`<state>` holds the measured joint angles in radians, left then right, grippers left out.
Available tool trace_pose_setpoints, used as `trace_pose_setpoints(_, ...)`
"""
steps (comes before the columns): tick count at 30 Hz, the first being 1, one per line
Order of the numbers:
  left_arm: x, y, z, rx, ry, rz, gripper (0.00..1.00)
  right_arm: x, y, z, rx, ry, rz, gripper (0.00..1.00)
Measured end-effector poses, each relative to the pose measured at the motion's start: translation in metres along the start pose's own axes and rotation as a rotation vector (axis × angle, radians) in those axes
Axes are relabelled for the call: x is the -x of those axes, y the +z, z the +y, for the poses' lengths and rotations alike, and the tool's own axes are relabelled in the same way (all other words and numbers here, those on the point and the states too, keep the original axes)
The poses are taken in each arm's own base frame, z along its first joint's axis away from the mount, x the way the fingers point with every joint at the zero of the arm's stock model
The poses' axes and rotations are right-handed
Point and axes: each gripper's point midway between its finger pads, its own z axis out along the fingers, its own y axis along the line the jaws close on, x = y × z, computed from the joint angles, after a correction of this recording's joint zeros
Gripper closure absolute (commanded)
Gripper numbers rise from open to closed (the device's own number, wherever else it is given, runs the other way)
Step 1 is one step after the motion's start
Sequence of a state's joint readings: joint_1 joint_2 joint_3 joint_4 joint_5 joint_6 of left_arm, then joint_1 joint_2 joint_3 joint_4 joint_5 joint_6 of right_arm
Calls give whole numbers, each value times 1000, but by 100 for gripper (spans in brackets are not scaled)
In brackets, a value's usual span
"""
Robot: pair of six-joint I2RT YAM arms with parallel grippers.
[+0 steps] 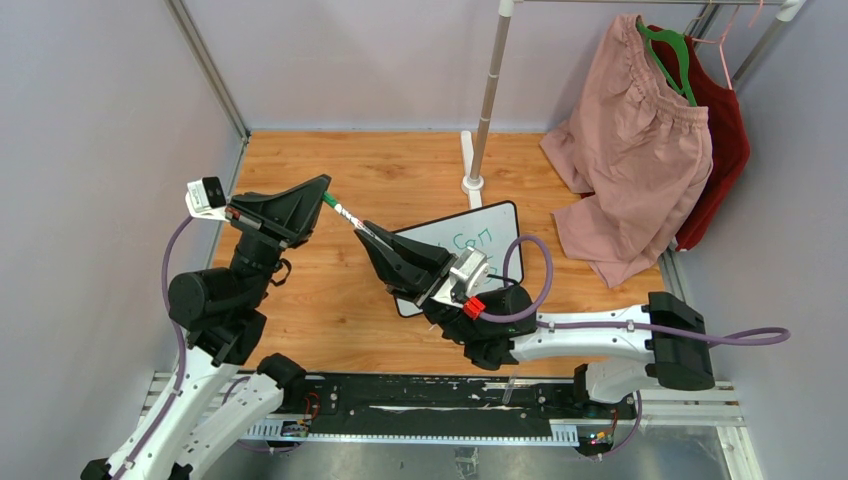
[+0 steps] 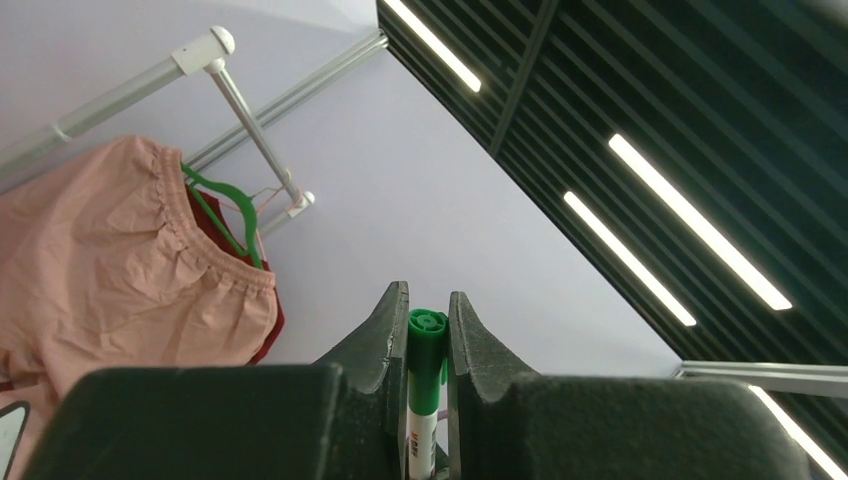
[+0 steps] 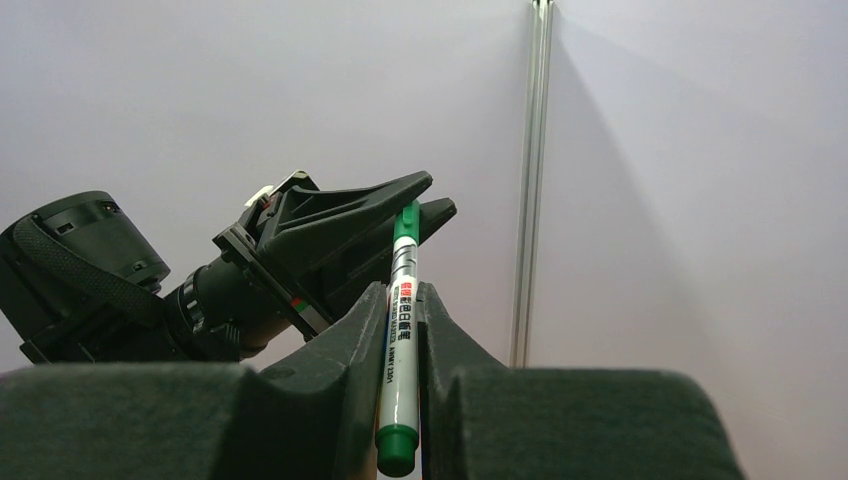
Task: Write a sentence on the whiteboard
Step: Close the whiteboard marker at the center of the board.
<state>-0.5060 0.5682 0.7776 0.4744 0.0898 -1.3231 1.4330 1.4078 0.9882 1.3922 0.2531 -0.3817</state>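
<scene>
The whiteboard point(image 1: 497, 222) lies on the wooden table right of centre, partly hidden by my right arm. Green letters reading "Can" point(image 1: 470, 240) show on it; any other writing is hidden. A white marker point(image 1: 348, 216) with green ends is held in the air between both grippers. My left gripper point(image 1: 325, 196) is shut on its green cap end point(image 2: 427, 340). My right gripper point(image 1: 366, 233) is shut on its white barrel point(image 3: 400, 340), and the green tail point(image 3: 397, 450) sticks out behind the jaws. The right wrist view shows the left gripper point(image 3: 420, 205) gripping the cap.
A clothes rack pole point(image 1: 487, 100) stands on a white foot point(image 1: 472, 183) just behind the whiteboard. Pink shorts point(image 1: 630, 150) and a red garment point(image 1: 722, 130) hang at the back right. A metal frame post point(image 1: 210, 70) and grey walls bound the table.
</scene>
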Motion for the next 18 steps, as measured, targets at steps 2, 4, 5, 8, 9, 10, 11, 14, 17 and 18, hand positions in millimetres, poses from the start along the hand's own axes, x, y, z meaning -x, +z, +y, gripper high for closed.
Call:
trace_pose_setpoints(2, 0, 0, -1, -4, -5, -6, 100, 1, 1, 0, -1, 1, -3, 100)
trace_pose_setpoints(4, 1, 1, -2, -7, -7, -15, 100, 1, 2, 1, -2, 2, -5, 100)
trace_pose_setpoints(5, 2, 1, -2, -8, -9, -20, 100, 1, 3, 1, -3, 2, -6, 100)
trace_pose_setpoints(8, 3, 1, -2, -9, -11, -28, 100, 1, 4, 1, -4, 2, -7, 100)
trace_pose_setpoints(9, 3, 1, -3, -11, -11, -28, 100, 1, 4, 1, -4, 2, -7, 100)
trace_pose_setpoints(10, 3, 1, -3, -12, -11, -29, 100, 1, 4, 1, -4, 2, -7, 100)
trace_pose_setpoints(11, 3, 1, -3, -12, -12, -30, 100, 1, 5, 1, -4, 2, -7, 100)
trace_pose_setpoints(14, 3, 2, -5, -18, -14, -36, 100, 2, 7, 2, -5, 0, -9, 100)
trace_pose_setpoints(17, 3, 2, -5, -21, -18, -39, 100, 3, 8, 1, -8, 0, -10, 100)
trace_pose_setpoints(18, 3, 3, -5, -20, -19, -43, 100, 3, 9, 1, -12, 0, -8, 100)
